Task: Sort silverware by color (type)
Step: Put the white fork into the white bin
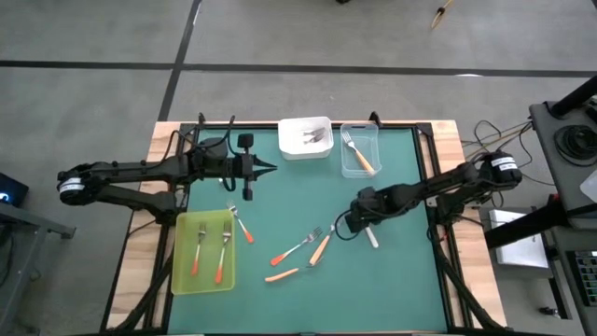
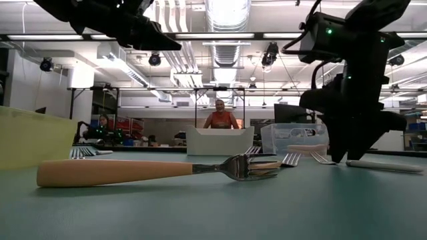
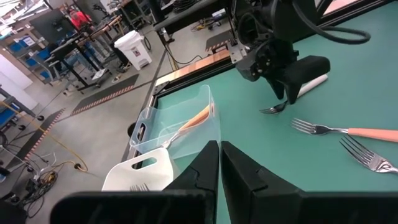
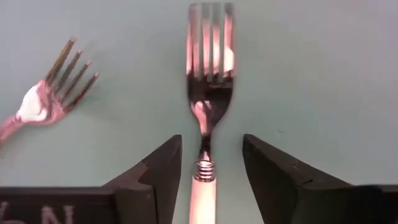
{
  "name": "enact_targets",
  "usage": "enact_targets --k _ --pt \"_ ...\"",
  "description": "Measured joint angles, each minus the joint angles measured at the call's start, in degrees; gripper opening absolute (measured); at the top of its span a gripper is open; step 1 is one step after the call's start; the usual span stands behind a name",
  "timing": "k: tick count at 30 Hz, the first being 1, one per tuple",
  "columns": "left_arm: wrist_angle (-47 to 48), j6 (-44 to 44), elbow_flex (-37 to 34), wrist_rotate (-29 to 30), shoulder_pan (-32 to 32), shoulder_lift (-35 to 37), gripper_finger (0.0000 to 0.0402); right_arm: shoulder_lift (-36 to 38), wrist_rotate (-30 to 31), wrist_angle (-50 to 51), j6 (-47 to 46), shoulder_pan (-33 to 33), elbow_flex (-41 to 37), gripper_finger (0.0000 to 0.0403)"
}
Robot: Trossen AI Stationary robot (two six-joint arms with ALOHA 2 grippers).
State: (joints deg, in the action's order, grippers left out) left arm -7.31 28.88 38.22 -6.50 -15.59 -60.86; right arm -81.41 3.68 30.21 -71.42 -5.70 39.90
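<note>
A white-handled fork point(image 4: 210, 93) lies flat on the green mat, right of centre point(image 1: 371, 236). My right gripper point(image 4: 211, 149) points down over it, open. One finger stands on each side of the fork's neck, and neither touches it. My left gripper point(image 1: 270, 168) hangs shut and holding nothing above the mat's far left part. Two light-orange forks point(image 1: 320, 246) and two red-orange forks point(image 1: 244, 230) lie loose on the mat. Two red-orange forks lie in the yellow-green tray point(image 1: 182, 271). One light-orange fork point(image 1: 359, 155) lies in the clear tray.
The white tray point(image 1: 291, 149) and the clear tray point(image 1: 343, 168) stand at the mat's far edge, the yellow-green tray at its near left. The tines of a light-orange fork point(image 4: 50, 93) lie close beside my right gripper. People sit in the room beyond the table.
</note>
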Motion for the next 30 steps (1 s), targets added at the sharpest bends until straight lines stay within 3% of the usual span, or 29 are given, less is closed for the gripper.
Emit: enact_targets --k 18,27,30 --pt "0.1 -0.6 -0.1 0.0 0.0 0.0 0.0 -0.3 8.4 -2.8 12.7 -5.3 -0.1 0.0119" --pt "-0.5 3.1 1.0 0.0 0.0 0.0 0.0 -3.6 8.9 -2.6 13.9 -5.9 0.2 0.0021" --pt "-1.3 3.4 1.4 0.0 0.0 0.0 0.0 -3.5 9.0 -2.5 13.7 -6.3 0.1 0.0014"
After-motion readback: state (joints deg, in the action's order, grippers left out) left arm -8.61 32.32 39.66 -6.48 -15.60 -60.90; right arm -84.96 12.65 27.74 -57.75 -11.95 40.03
